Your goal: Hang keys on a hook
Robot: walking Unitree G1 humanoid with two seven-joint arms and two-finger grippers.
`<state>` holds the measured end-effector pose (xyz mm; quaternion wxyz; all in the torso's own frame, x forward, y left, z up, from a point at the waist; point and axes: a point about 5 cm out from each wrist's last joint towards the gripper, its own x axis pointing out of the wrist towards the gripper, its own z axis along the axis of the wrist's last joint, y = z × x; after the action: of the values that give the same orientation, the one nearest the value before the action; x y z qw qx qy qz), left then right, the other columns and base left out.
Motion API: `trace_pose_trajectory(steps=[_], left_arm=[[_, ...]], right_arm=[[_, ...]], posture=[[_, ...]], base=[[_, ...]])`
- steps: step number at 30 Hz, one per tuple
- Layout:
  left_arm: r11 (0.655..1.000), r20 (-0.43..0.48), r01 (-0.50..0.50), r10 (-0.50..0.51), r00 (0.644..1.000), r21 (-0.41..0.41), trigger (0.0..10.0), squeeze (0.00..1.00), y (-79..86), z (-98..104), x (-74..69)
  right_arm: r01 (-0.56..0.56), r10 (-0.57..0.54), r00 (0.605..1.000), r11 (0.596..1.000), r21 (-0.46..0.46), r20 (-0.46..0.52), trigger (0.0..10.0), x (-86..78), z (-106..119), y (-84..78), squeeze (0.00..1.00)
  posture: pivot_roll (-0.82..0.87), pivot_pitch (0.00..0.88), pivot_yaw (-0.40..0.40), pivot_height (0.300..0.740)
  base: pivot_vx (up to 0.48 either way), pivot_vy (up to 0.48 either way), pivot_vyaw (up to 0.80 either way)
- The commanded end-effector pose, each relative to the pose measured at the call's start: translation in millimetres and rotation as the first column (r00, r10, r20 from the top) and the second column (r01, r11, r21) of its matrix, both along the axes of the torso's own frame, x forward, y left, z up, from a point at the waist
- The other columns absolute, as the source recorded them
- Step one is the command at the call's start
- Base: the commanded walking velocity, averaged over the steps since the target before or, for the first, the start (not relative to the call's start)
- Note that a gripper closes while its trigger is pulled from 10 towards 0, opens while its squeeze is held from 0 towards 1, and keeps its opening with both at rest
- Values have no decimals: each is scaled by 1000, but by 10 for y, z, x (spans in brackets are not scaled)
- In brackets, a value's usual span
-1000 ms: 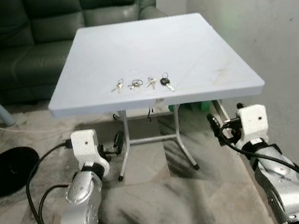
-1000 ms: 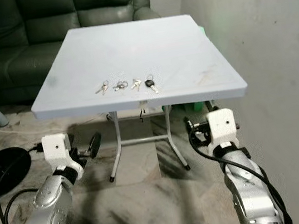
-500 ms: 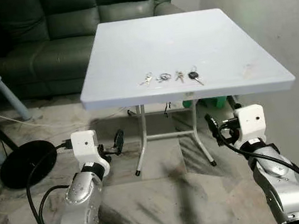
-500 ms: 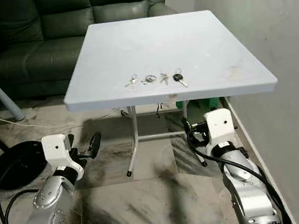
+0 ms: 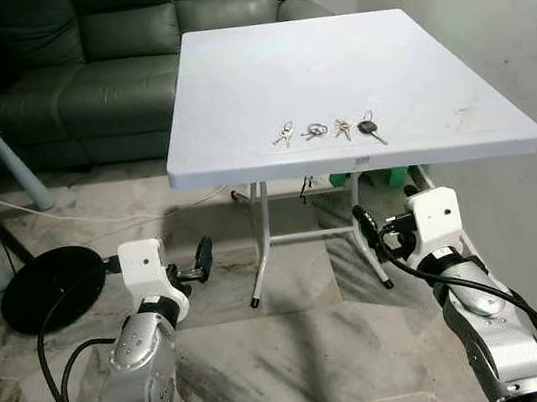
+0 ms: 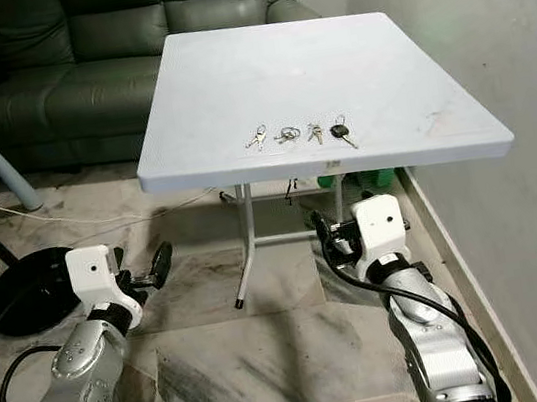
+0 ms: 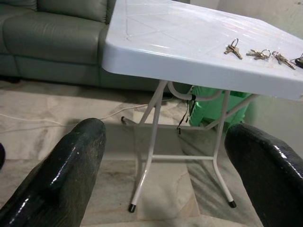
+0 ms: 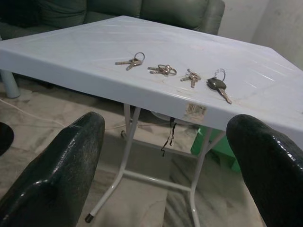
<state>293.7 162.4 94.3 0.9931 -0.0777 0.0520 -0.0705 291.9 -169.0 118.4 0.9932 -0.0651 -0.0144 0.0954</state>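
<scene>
1. You've got four key sets [image 5: 327, 132] in a row at the white folding table's [image 5: 231, 85] near edge, at 12 o'clock.
2. Your left gripper [image 7: 161, 156] and right gripper [image 8: 165, 156] hang low, fingers spread wide, empty.

home living room: green sofa [image 5: 123, 41]

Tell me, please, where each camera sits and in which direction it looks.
Left eye view: on the head, looking forward and down at the white table, four key sets and green sofa; both silver arms show, left gripper and right gripper held low.
Right eye view: the same scene from slightly further right.
Left wrist view: looks along open black fingers at the table edge from slightly above.
Right wrist view: looks along open fingers at the keys.
All views share the table and keys.
</scene>
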Motion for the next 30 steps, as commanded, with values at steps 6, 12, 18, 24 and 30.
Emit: trace_pose_trajectory(steps=[6, 12, 18, 24, 30], left_arm=[[1000, -12, -1, 1, 1000, -14, 10000, 0, 0, 6, 10], [1000, -16, -4, 4, 1000, -15, 10000, 0, 4, 4, 13], [1000, -14, 0, 0, 1000, -12, 10000, 0, 0, 8, 19], [1000, -6, 10, -10, 1000, 3, 10000, 0, -26, 17, 25], [1000, 0, 23, -23, 1000, 15, 10000, 0, -58, 27, 26]], right_arm=[[5, -5, 1000, 1000, 1, 0, 10000, 2, 5, -17, 0], [5, -5, 1000, 1000, -1, -2, 10000, -2, -2, -16, 0], [6, -6, 1000, 1000, 1, 0, 10000, 4, 1, -16, 0], [2, -2, 1000, 1000, 5, 3, 10000, 11, 7, -6, 0], [-1, 1, 1000, 1000, 6, 3, 10000, 9, 3, 2, 0]], posture=[[-19, 42, -34, 740], [-19, 44, -33, 740], [-18, 44, -34, 740], [-16, 43, -34, 740], [-12, 47, -33, 740]], base=[[162, 0, 0], [249, 0, 0], [270, 0, 0], [278, 0, 0], [282, 0, 0]])
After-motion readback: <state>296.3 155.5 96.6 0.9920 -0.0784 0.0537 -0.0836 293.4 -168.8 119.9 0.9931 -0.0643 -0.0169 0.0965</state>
